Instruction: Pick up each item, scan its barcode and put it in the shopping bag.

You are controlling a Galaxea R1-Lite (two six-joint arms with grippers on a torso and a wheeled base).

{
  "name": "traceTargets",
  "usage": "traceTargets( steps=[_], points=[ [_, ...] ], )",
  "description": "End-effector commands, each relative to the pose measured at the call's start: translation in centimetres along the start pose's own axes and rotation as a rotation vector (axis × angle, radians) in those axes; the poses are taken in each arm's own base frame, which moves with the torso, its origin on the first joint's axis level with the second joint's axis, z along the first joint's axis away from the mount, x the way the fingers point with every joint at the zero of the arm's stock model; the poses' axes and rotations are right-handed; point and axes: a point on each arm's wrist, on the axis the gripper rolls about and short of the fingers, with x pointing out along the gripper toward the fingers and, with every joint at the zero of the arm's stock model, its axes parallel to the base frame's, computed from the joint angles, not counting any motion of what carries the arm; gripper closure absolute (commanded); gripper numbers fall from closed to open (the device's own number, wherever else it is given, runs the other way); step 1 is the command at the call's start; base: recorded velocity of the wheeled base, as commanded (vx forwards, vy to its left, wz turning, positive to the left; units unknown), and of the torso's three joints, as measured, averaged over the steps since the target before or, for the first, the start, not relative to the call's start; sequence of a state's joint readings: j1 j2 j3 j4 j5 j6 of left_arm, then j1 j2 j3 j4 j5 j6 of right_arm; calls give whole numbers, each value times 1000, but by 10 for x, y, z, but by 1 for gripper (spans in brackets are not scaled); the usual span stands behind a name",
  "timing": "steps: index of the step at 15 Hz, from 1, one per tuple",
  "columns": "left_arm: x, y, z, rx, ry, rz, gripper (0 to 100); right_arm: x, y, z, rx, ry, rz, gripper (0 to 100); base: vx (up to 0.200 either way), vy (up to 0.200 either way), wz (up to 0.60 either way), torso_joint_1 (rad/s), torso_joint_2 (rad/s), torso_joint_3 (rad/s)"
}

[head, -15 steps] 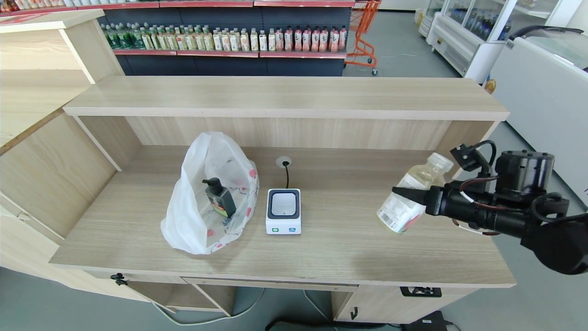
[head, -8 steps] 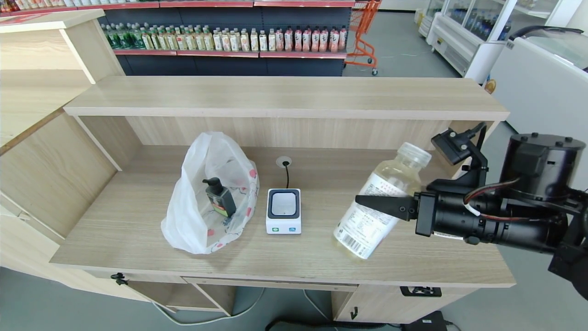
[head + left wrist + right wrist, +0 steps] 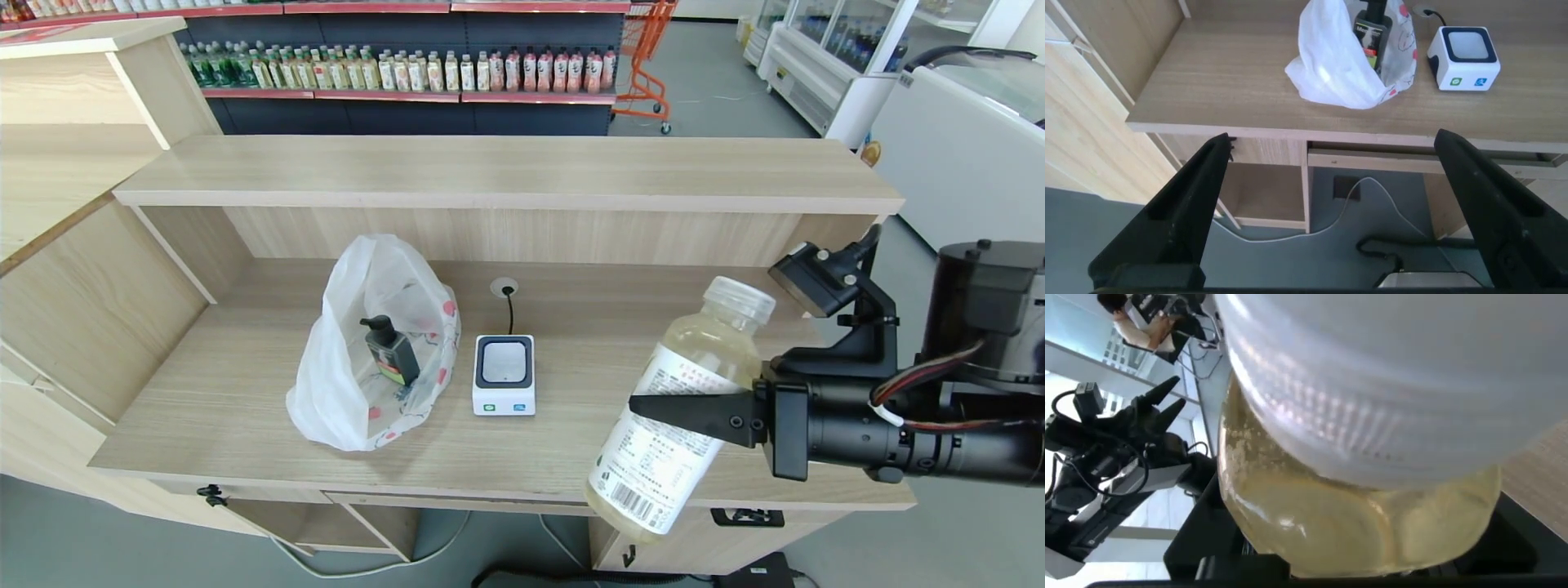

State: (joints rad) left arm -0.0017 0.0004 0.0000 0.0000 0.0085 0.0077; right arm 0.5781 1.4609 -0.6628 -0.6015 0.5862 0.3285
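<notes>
Right pincer [image 3: 661,408], clamped on the bottle [image 3: 704,351], has lifted it leftward, nearer the scanner [image 3: 504,374]; scanning likely comes next

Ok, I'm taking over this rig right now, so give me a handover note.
Right gripper: shut on the clear plastic bottle of pale yellow drink, tilted over the front of the wooden counter.
Left gripper: open, raised before the counter.
Done: black pump bottle is in the white plastic shopping bag.
To do: scan the held bottle at the white box scanner beside the bag, then bag it.
</notes>
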Motion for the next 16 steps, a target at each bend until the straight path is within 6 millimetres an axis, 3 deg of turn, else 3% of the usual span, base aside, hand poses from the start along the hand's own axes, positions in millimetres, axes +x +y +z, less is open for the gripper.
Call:
traceTargets(
  steps=[1, 16],
  points=[
    [0, 0, 0, 0, 0, 1, 0, -4, 5, 2, -12, -14, 10, 100, 0, 0, 0, 0, 0, 0],
    [0, 0, 0, 0, 0, 1, 0, -14, 10, -5, -37, 1, 3, 100, 0, 0, 0, 0, 0, 0]
  ],
)
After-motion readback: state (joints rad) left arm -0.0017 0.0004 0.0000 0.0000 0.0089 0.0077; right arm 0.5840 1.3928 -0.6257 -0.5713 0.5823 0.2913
